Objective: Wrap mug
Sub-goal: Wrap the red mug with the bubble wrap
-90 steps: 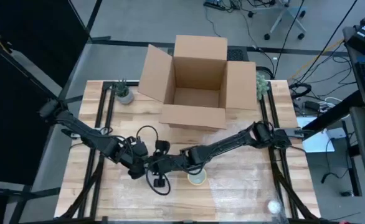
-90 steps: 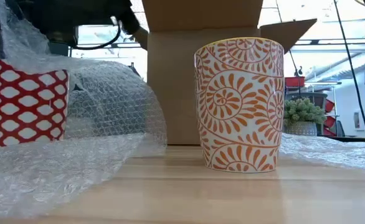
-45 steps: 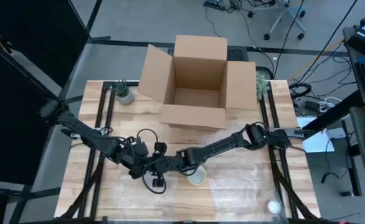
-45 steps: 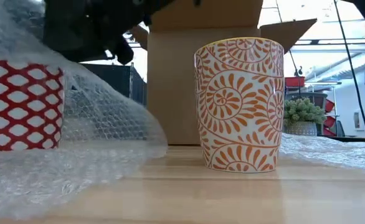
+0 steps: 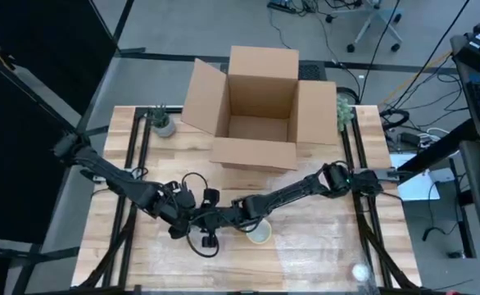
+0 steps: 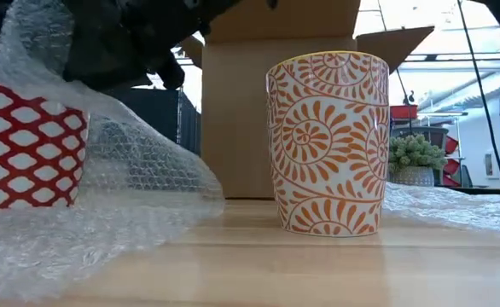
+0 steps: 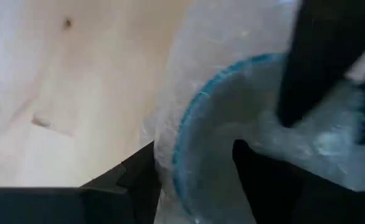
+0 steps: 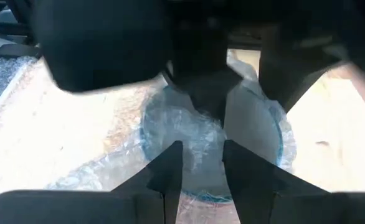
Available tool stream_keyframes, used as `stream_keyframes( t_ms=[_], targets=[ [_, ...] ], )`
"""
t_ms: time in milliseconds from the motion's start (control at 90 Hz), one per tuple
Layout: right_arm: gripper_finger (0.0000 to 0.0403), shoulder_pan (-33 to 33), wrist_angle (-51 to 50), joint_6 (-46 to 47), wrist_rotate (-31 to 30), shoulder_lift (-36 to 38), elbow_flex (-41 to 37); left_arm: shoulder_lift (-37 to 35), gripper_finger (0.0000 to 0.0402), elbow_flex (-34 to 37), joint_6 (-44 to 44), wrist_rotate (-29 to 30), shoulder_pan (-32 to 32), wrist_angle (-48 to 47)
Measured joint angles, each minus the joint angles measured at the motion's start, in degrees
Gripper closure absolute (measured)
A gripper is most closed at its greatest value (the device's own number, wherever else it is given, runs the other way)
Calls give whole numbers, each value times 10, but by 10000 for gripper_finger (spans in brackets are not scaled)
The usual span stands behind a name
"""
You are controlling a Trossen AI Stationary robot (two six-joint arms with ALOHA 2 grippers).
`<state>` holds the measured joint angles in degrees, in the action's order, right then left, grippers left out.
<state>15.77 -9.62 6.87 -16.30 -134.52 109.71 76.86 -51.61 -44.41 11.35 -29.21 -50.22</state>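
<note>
Two-handed job. Pinched wrap (image 8: 195, 140) in right tool (image 8: 198, 163) over mug (image 6: 28, 145); probably needed slow, deep tucking. Could not tell left tool's (image 7: 192, 149) grip.

Place: a robotics lab or workshop
Floor: bare grey concrete floor (image 5: 174, 33) with loose black cables (image 5: 301, 8)
Furniture: wheeled office chair (image 5: 377, 24)
Work surface: pale wooden plank counter (image 5: 322, 250) on a black metal frame (image 5: 133, 139)

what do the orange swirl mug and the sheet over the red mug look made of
Orange swirl mug: likely glazed ceramic, smooth with a painted pattern. Sheet: clear plastic bubble wrap, rows of small air pockets, the red mug showing through.
</note>
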Motion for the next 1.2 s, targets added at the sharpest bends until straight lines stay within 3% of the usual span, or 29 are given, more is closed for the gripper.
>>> stream_keyframes(
  t_ms=[400,644,956,1200],
  targets=[
    [300,0,-6,0,-1,-1,0,-8,219,-66,59,-17,0,-37],
    [300,-1,-5,0,-3,-1,0,-14,219,-67,57,-8,0,-54],
    [300,-1,-7,-9,-3,5,-1,-11,219,25,27,10,0,27],
    [300,-1,-16,-32,-1,31,-3,-11,219,33,27,9,0,34]
  ],
)
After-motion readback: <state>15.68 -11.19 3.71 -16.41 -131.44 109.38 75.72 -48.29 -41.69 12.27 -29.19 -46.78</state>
